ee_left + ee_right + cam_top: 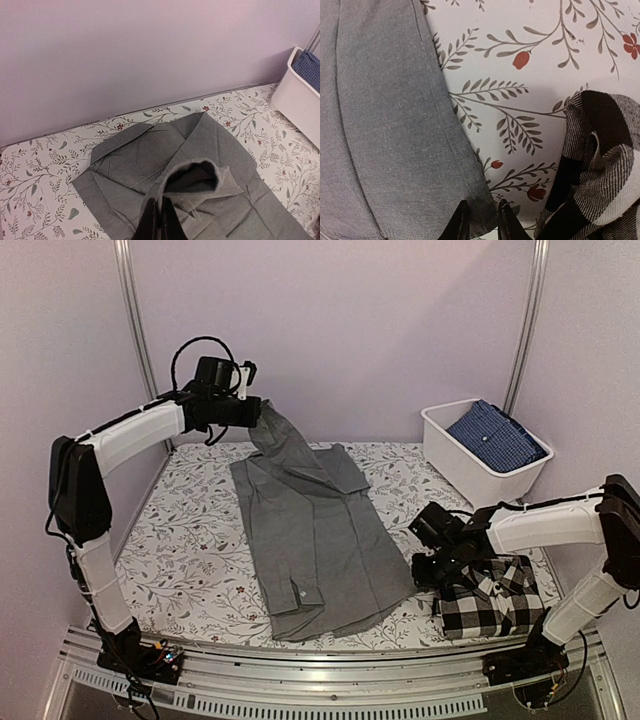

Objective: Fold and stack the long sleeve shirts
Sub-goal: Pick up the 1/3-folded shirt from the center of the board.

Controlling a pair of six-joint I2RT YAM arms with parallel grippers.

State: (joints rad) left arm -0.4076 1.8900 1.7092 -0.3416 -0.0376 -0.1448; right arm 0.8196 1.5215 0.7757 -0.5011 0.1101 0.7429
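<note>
Lilac walls close round a flower-printed desk (190, 560). The grey shirt (320, 540) lies spread between the two tools. The checked shirt (495, 605) sits folded just beside the right tool (482, 210). The left tool (160, 205), pressed together, pinches a raised grey sleeve. The right tool's fingers stand slightly apart astride the hem corner; whether they grip, I cannot tell. Folding the grey shirt seems in hand; next it needs a firm hem grip. The right arm hides part of the checked shirt.
</note>
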